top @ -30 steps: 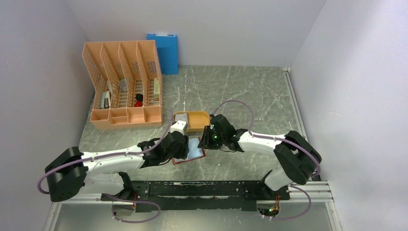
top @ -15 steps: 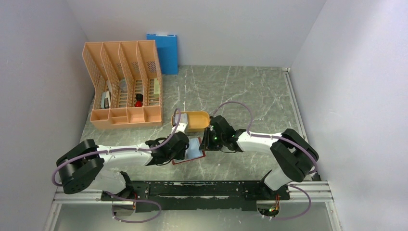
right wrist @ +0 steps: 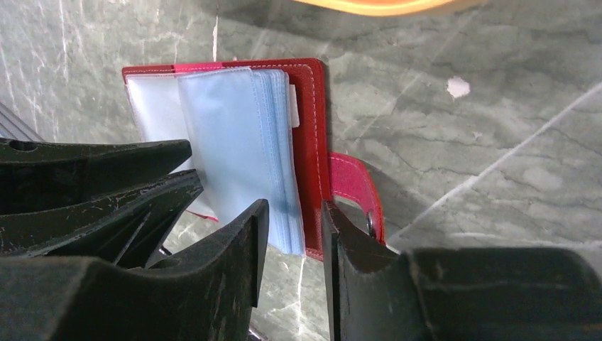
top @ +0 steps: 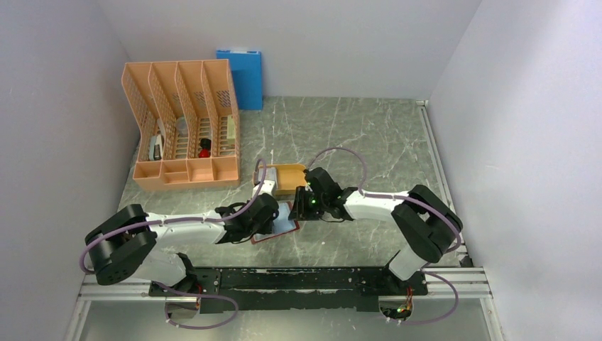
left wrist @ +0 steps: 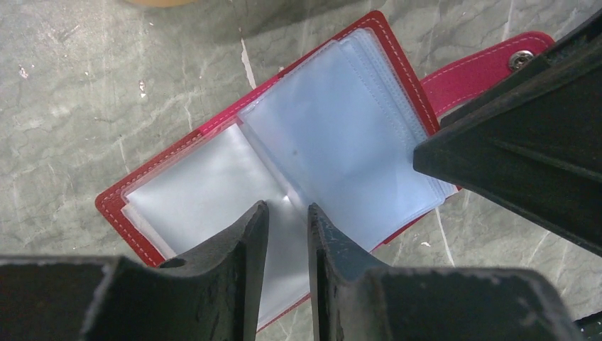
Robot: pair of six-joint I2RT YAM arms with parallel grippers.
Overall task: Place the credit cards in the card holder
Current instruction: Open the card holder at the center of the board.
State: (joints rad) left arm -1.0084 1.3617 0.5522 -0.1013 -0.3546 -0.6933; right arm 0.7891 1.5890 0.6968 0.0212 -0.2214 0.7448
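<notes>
The dark red card holder (top: pixel 282 226) lies open on the table between my two grippers. Its pale blue-grey pockets show in the left wrist view (left wrist: pixel 334 128) and the right wrist view (right wrist: pixel 234 128). Its red tab (right wrist: pixel 351 185) sticks out to the right. My left gripper (left wrist: pixel 285 209) hangs over the left pockets with its jaws a narrow gap apart and nothing between them. My right gripper (right wrist: pixel 292 206) straddles the holder's right edge, one finger on the pocket stack and one on the tab. No loose credit card shows clearly. A small pale edge (right wrist: pixel 292 106) peeks from the pocket stack.
The orange oval tray (top: pixel 287 174) sits just behind the holder, partly hidden by the grippers. An orange file organiser (top: pixel 184 128) stands at the back left with a blue folder (top: pixel 240 77) behind it. Walls close in on the left, back and right.
My left gripper has come down over the holder's left side. My right gripper has shifted slightly left onto the holder's right edge.
</notes>
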